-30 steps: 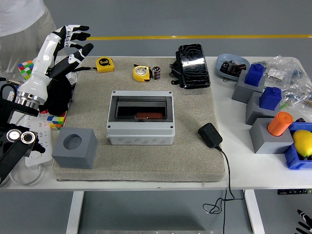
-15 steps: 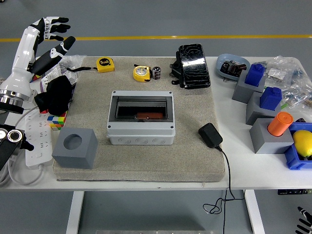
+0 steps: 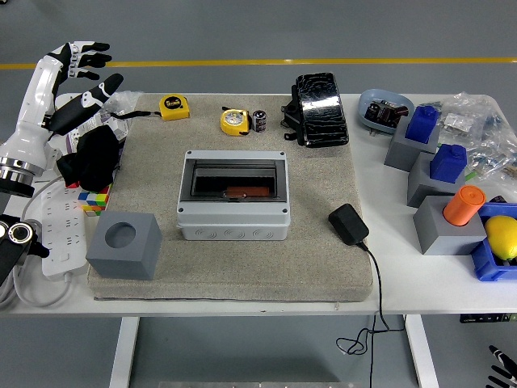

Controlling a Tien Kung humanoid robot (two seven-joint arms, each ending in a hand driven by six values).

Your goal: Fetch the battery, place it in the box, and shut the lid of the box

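The battery (image 3: 259, 120), a small dark cylinder, stands at the far edge of the grey mat (image 3: 323, 267), right of a round yellow tape measure (image 3: 234, 121). The grey box (image 3: 233, 197) sits mid-mat; through its dark window a brown strip shows inside, and I cannot tell how the lid stands. My left hand (image 3: 81, 73) hangs raised over the table's far left corner, fingers spread and holding nothing, well left of the battery. Only a sliver of my right hand (image 3: 502, 365) shows at the bottom right corner, below the table.
A second yellow tape measure (image 3: 174, 106), a black case (image 3: 321, 109) and a black adapter (image 3: 348, 224) with its cord lie on the mat. A grey holed cube (image 3: 123, 244) stands front left. Black cloth (image 3: 93, 156) and a power strip (image 3: 60, 230) lie left; grey blocks (image 3: 440, 218) crowd the right.
My left hand has shifted slightly leftward, still raised near the table's far left corner. The white-clothed person at top left is gone from view.
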